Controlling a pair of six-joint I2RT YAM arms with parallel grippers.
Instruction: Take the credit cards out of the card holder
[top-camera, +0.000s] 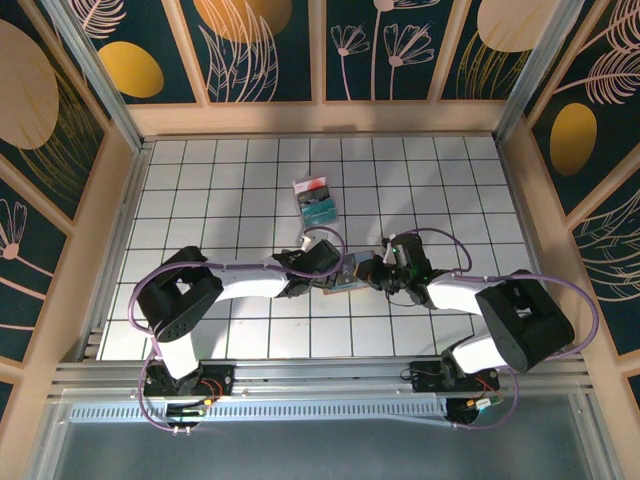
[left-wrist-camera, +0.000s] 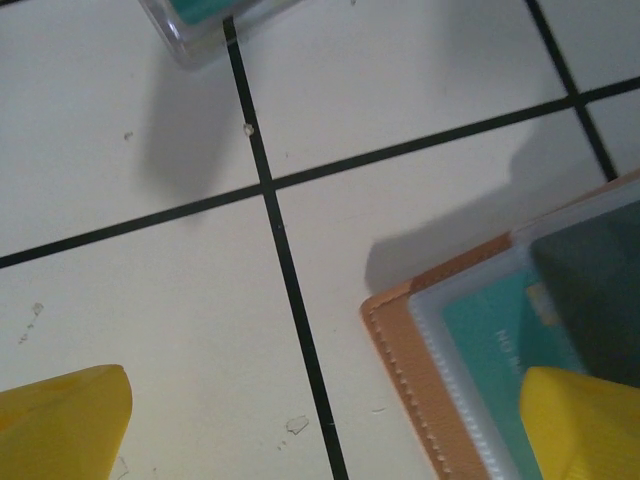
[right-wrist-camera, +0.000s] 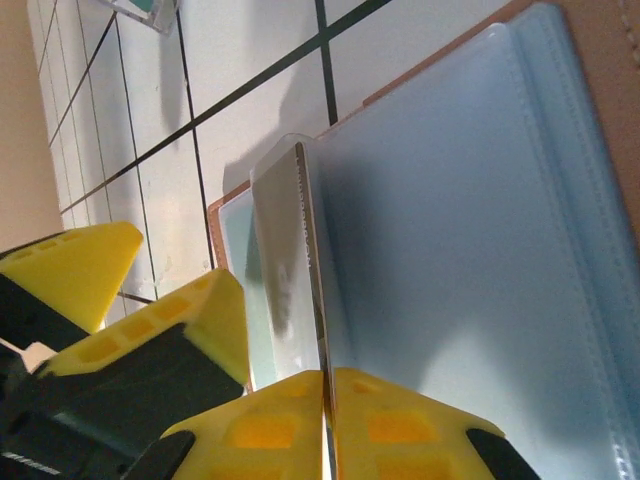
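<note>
Checked the feeds from my desk and here's how it looked. The card holder (right-wrist-camera: 460, 220) was lying open around the middle of the bench (top-camera: 200, 180), a bit closer to the near edge than the far one, right where both arms met. Its tan outer edge sat flat on the white tiles and the grey-blue inner faces pointed up.

The right gripper (right-wrist-camera: 325, 420) had its yellow fingertips nipped almost together on one thin inner leaf of the card holder, and that leaf stood up on edge from the rest.

The left gripper (left-wrist-camera: 320, 430) was spread wide. One fingertip was over bare tile and the other hung over the corner of the holder, above a clear sleeve with a teal card (left-wrist-camera: 490, 340) inside it. I couldn't tell whether that finger actually touched the sleeve. On the right wrist cam I could see the left fingers sitting just beside the raised leaf.

The teal pack (top-camera: 315, 200) with the red and black bits lay toward the far edge, well apart from the holder and from both grippers.
</note>
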